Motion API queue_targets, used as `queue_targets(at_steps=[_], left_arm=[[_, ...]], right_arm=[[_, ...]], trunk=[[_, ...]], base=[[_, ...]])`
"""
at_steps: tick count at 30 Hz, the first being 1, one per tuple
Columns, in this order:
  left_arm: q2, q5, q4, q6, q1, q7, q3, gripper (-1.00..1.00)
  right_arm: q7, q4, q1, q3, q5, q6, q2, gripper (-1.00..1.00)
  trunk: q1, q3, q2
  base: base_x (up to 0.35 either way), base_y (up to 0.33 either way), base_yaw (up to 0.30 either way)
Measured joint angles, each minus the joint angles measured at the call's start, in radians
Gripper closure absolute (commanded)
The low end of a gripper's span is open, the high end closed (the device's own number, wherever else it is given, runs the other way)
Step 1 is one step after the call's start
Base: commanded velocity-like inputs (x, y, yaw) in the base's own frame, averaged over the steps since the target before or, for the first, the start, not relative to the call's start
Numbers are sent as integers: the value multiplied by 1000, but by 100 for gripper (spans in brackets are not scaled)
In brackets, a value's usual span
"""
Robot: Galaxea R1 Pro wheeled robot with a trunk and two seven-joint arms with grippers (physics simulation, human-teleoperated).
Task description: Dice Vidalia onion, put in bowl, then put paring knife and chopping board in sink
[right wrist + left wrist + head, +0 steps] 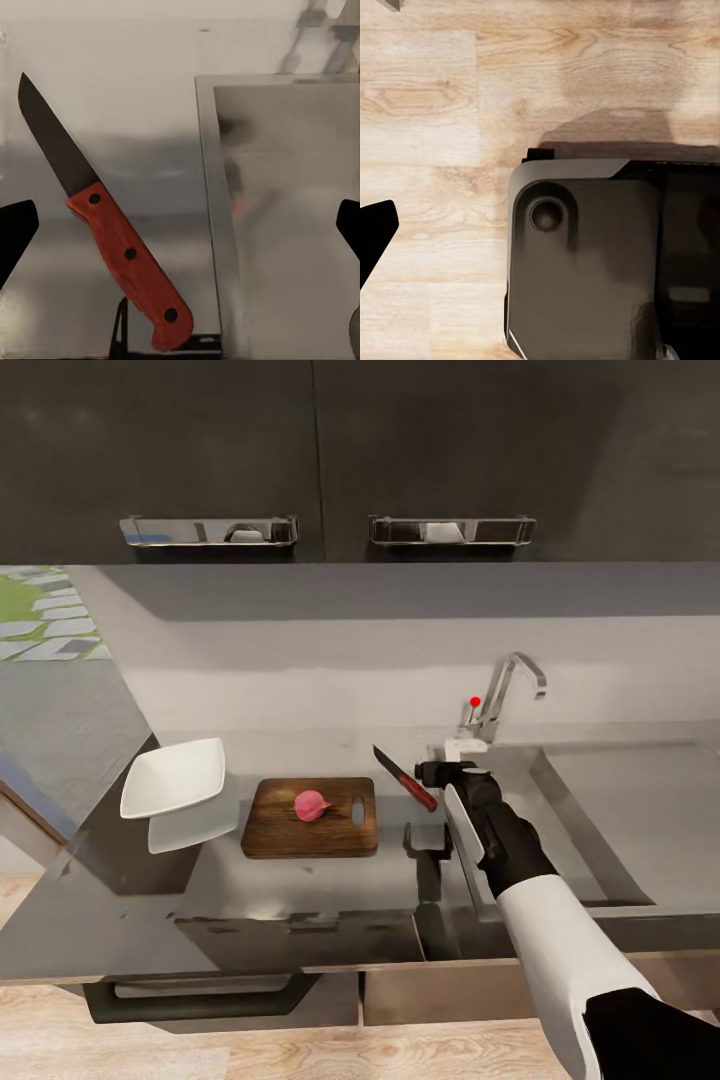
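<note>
Pinkish-red Vidalia onion [311,805] sits whole on the dark-brown wooden chopping board [290,840]; white squarish bowl [175,776] lies left of it. Right gripper [444,772] hovers by the red-handled paring knife [112,235], fingers spread, nothing held. Judgement: centre on the handle, away from the blade. Steel sink [585,815] rim is close beside the knife; grey table [120,905] elsewhere is open. Left fingers: cannot tell.

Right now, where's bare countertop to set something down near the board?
Free: the grey glossy countertop behind the dark-brown wooden chopping board, and the front strip between board and counter edge. Crowded: left of the board sits the white squarish bowl; right of it the red-handled paring knife and the right gripper, fingers apart, beside the steel sink.
</note>
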Motion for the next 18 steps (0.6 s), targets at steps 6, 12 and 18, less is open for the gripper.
queue_targets(at_steps=[6,12,18], left_arm=[[0,0,0,0,0,0,0,-100],[0,0,-1,0,0,0,0,-100],[0,0,-4,0,0,0,0,-100]], right_arm=[[0,11,0,41,1,-1,0,-100],[1,11,0,51,0,-1,1,-100],[1,11,0,55,-1,-9,1,-100]], trunk=[[0,0,0],[0,0,0],[0,0,0]], base=[[0,0,0],[0,0,0],[0,0,0]])
